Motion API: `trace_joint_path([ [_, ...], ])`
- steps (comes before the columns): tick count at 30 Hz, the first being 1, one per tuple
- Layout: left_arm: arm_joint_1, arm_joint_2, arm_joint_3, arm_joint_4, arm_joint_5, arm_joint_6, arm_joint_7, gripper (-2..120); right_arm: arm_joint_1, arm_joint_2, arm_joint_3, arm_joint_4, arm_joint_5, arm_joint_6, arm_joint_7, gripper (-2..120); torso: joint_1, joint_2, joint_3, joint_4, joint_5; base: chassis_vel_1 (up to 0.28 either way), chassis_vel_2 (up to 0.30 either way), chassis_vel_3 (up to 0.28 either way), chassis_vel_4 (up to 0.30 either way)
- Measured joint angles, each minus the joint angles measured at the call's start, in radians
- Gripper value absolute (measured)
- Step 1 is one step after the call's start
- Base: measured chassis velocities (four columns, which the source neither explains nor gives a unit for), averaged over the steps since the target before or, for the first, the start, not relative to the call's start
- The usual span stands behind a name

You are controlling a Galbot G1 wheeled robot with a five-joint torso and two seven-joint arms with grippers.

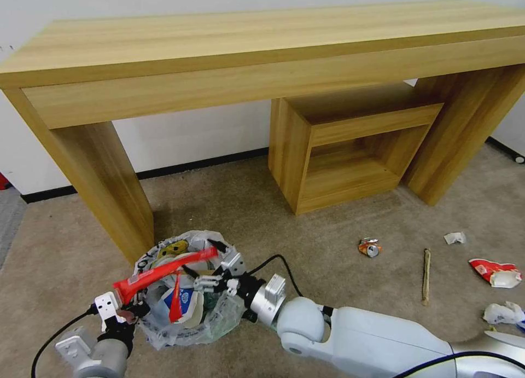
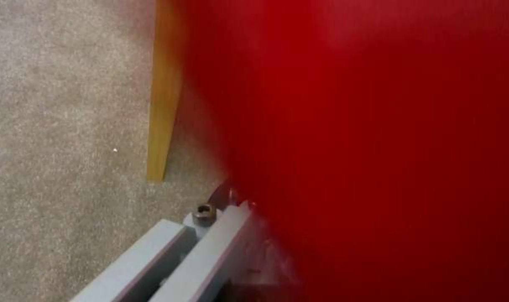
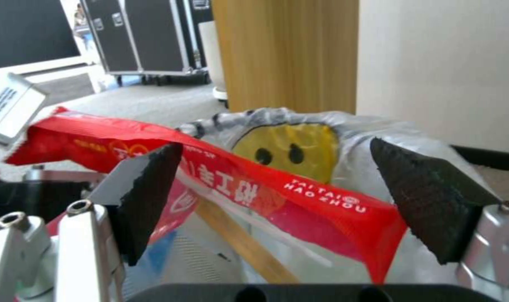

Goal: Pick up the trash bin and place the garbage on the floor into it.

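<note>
The right arm (image 1: 361,329) has a smooth pale grey-white shell with a rounded joint, a silver metal wrist block and a black cable looping off it. Its gripper's fingers (image 3: 428,201) carry black, rough triangular pads on silver mounts with socket-head screws. The left arm (image 1: 98,353) is silver-grey with a black collar, a black cable and a white block.

head: high, looks down | wrists: close-up | shared: red wrapper (image 1: 164,271)

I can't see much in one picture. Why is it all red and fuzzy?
In the left wrist view, the red wrapper sits right against the lens, too close to focus, so it blurs; the carpet beside it looks sharp. The head view shows the same wrapper sharply.
</note>
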Motion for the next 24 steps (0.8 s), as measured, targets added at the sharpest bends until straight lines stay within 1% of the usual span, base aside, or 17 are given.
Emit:
trace_joint_path([
  [9, -0.015, 0.001, -0.003, 0.009, -0.007, 0.001, 0.0, 1, 0.014, -0.021, -0.016, 0.025, 0.018, -0.009, -0.003, 86, 0.0, 0.0, 0.0, -0.0001, 0.0, 0.0, 0.0, 0.0, 0.0],
  [15, -0.018, 0.0, 0.001, 0.007, -0.009, 0.006, -0.002, 1, 0.012, -0.03, -0.022, 0.015, 0.007, -0.009, -0.008, 86, 0.0, 0.0, 0.0, -0.0001, -0.0001, 0.0, 0.0, 0.0, 0.0],
  [24, -0.029, 0.002, 0.002, 0.019, -0.012, 0.007, -0.002, 1, -0.001, -0.031, -0.034, 0.01, 0.03, 0.005, -0.028, 86, 0.0, 0.0, 0.0, -0.0001, 0.0, 0.0, 0.0, 0.0, 0.0],
])
